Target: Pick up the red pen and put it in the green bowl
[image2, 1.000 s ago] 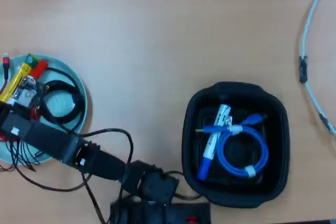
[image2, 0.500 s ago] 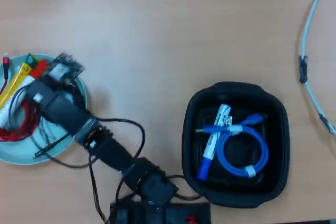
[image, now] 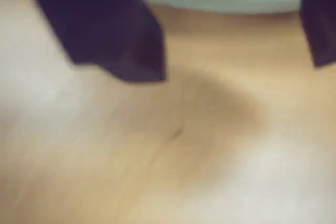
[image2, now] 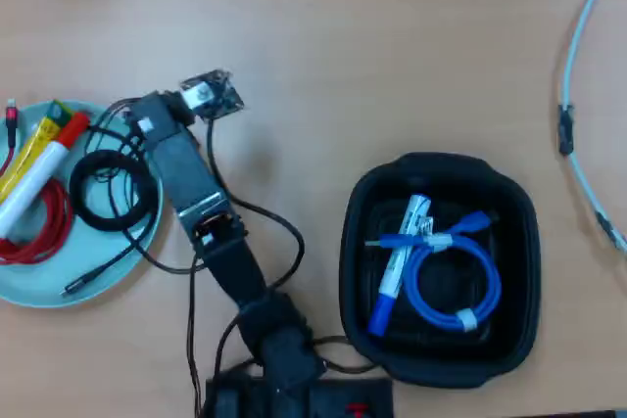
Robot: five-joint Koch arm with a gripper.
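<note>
Fingers [image: 236,30] read spread and empty in my wrist view, with bare desk [image: 199,145] between the dark tips. A second ago they sat over the green bowl [image2: 44,286]; now the arm has swung off its right rim in the overhead view. The red pen [image2: 39,175] lies inside the bowl beside a yellow tube [image2: 31,149] and coiled cables. I judge placement complete, with only retreat remaining.
</note>
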